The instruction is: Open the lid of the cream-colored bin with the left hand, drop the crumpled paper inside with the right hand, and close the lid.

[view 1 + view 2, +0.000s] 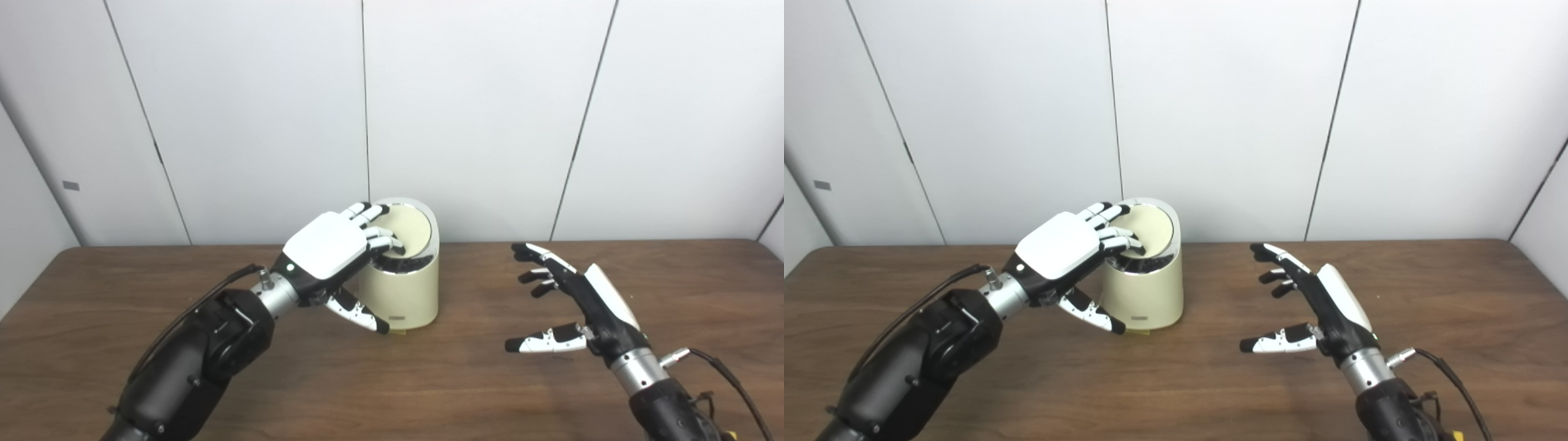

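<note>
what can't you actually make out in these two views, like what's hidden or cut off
- Inside of the cream-colored bin: hidden under the tilted lid, which covers the opening in both views.
- Crumpled paper: not visible in either view; whether it is in the bin cannot be told.
- Small label low on the bin: too small to read.
- Right hand: open and empty; its arm is cut off by the bottom edge.

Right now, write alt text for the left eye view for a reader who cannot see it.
The left hand rests its fingers on the tilted lid of a cream-colored bin on a brown wooden table. The right hand hovers open and empty to the bin's right; no crumpled paper is visible.
</note>
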You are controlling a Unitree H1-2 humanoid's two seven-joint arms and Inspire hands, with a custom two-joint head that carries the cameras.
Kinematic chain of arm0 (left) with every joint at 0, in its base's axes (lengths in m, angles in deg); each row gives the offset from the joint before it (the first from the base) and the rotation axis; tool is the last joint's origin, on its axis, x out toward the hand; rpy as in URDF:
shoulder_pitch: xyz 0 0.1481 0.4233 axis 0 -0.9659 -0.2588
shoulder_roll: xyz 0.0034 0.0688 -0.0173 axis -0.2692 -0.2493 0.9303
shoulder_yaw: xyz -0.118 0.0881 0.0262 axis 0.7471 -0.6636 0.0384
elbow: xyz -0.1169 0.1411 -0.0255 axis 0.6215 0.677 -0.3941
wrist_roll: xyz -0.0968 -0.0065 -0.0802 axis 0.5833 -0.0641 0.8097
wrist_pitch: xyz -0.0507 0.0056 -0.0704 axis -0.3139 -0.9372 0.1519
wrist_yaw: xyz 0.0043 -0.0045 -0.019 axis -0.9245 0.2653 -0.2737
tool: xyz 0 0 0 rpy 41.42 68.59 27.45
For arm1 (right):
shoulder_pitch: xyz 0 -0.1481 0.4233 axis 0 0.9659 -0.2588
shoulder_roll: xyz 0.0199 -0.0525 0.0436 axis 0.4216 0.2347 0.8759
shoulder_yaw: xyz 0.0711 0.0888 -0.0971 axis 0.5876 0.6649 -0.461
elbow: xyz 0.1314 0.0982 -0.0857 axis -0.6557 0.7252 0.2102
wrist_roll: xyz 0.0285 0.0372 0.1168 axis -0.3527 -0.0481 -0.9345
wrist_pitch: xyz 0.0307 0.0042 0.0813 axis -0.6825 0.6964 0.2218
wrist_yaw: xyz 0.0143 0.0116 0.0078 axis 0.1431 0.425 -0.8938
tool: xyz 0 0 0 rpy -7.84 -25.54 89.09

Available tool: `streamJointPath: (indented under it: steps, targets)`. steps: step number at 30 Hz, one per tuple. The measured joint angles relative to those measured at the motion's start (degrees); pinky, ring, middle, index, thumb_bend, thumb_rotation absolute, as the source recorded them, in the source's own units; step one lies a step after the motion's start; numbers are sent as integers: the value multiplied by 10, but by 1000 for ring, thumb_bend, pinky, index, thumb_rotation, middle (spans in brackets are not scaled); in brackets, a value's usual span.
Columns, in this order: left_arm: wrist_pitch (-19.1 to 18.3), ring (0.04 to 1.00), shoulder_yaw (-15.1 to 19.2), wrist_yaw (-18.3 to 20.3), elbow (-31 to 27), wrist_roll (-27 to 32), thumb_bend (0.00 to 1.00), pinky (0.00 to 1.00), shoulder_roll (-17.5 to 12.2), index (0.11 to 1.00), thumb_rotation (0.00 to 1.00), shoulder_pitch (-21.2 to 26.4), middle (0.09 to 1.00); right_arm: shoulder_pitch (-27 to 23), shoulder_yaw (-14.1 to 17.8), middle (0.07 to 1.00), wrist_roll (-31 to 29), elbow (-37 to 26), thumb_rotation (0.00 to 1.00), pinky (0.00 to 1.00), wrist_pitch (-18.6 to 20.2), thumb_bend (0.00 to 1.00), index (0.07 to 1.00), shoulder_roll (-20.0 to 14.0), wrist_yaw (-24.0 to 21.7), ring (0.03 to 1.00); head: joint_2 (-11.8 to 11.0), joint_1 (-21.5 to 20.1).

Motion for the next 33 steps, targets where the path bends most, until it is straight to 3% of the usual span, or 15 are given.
streamJointPath:
  steps: [9,18,22,26,33]
  targets:
    - [-35,948,-11,50,-28,-9,959,1000,0,743,474,15,747,0,0,836,0,-3,68,603,2,842,848,0,0,724,3,1]
    - [-23,912,-3,37,-17,30,951,971,-2,736,488,14,742,0,0,836,0,-3,73,598,2,837,849,2,0,725,0,1]
    - [-4,903,29,15,-9,88,881,873,1,798,435,-10,783,0,0,835,0,-3,62,594,2,836,849,2,0,718,-1,0]
    - [12,896,73,-11,13,169,833,742,23,870,400,-40,857,0,0,834,0,-1,60,595,2,837,847,2,0,717,-4,1]
    - [46,932,155,-80,44,295,780,854,71,930,306,-58,947,0,1,838,0,1,68,597,0,832,850,2,0,718,-4,1]
